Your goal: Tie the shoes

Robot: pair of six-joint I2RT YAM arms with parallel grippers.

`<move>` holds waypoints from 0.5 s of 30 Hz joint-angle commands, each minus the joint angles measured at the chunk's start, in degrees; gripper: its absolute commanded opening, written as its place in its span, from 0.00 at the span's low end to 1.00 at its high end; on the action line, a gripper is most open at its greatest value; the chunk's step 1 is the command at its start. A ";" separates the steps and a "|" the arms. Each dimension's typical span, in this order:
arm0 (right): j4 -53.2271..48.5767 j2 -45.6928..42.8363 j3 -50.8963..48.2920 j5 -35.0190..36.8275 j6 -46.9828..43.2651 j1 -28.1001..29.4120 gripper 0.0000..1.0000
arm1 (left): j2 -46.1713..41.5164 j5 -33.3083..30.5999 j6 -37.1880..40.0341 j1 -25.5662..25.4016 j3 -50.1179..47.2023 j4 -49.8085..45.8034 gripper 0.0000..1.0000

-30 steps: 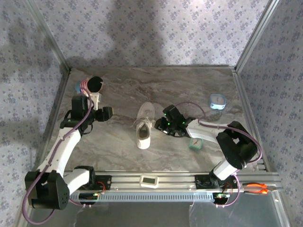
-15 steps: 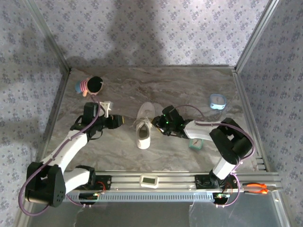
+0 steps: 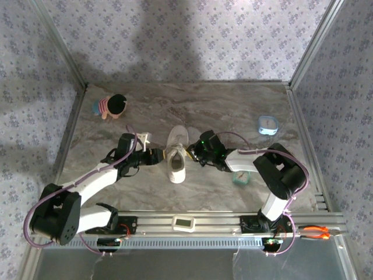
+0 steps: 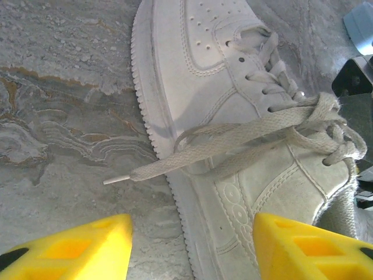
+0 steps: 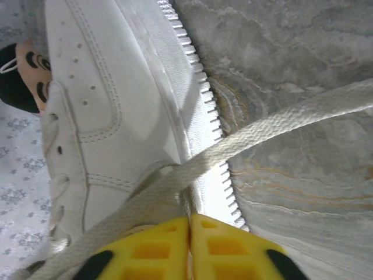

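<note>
The white sneaker (image 3: 176,156) lies in the middle of the table, toe pointing away from the arms. My left gripper (image 3: 156,156) is just left of it, low over the table. In the left wrist view that gripper (image 4: 189,251) is open, its yellow fingertips (image 4: 64,251) straddling the sole edge of the sneaker (image 4: 233,116), and a loose lace end (image 4: 134,174) trails onto the marble ahead of them. My right gripper (image 3: 195,153) presses against the shoe's right side. Seen from the right wrist, this gripper (image 5: 189,224) is shut, and a lace (image 5: 245,143) runs into its tips.
A small doll (image 3: 111,106) with black hair lies at the back left. A round blue object (image 3: 267,124) sits at the back right and a small teal block (image 3: 240,177) lies right of the shoe. Metal frame rails edge the marble table.
My left arm has swung from beside the doll down and right to the shoe's left side. The right gripper has crept slightly left against the shoe.
</note>
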 commanded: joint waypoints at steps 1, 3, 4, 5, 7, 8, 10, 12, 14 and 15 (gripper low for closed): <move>2.40 -0.35 -0.15 -0.08 2.19 -0.39 0.02 | -1.19 -1.37 -0.10 -0.22 0.98 1.06 0.57; 1.56 -1.70 -0.50 0.77 2.13 -0.58 0.00 | -2.09 -2.18 0.92 0.29 1.53 -1.53 0.57; 1.02 -2.51 -0.67 1.28 1.83 -0.67 0.00 | -2.45 -2.08 1.57 0.79 1.89 -2.72 0.58; 0.19 -3.49 -0.87 1.86 1.11 -0.84 0.00 | -2.83 -1.47 2.57 1.45 2.09 -3.61 0.57; -3.02 -5.63 -0.42 3.08 -1.27 -1.14 0.00 | -3.94 -0.06 4.78 2.62 1.98 -4.46 0.57; -5.58 -6.68 0.10 3.71 -3.07 -1.28 0.00 | -4.73 0.94 6.92 3.29 1.76 -4.76 0.57; -10.78 -8.45 1.39 4.80 -6.61 -1.42 0.00 | -6.34 2.97 14.51 3.82 2.66 -7.03 0.56; -15.05 -10.00 2.66 5.74 -9.85 -1.72 0.00 | -7.90 5.67 25.79 3.67 4.59 -10.91 0.53; -18.78 -10.58 4.19 6.02 -12.95 -1.90 0.00 | -8.91 7.94 36.22 3.22 6.38 -13.32 0.51; -20.11 -10.56 4.96 5.88 -14.14 -1.99 0.00 | -8.81 9.33 41.53 3.12 7.12 -14.47 0.48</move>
